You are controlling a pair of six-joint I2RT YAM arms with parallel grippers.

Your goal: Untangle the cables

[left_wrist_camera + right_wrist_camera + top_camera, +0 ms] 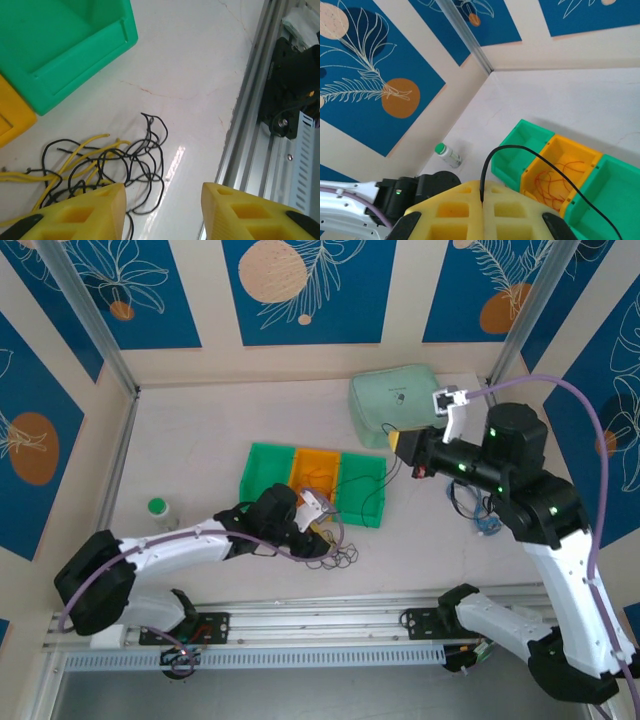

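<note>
A tangle of black cables (pixel 142 155) and pale yellow cables (pixel 75 159) (pixel 335 552) lies on the white table, just in front of the bins. My left gripper (pixel 162 195) hangs open right over its near edge, with the left finger (pixel 95 210) above the strands and nothing between the jaws. My right gripper (pixel 481 200) is shut on a single black cable (pixel 530 152), held high over the table (pixel 400 443). That cable arcs away towards the bins. Thin orange cables (pixel 559 182) lie coiled in the orange bin (pixel 576 146).
Three joined bins stand mid-table: green (pixel 266 472), orange (pixel 316 468), green (pixel 362 488). A green-capped bottle (pixel 158 510) stands at the left and a pale green bag (pixel 395 400) at the back. More wires (pixel 485 515) lie under the right arm. An aluminium rail (pixel 250 125) borders the near edge.
</note>
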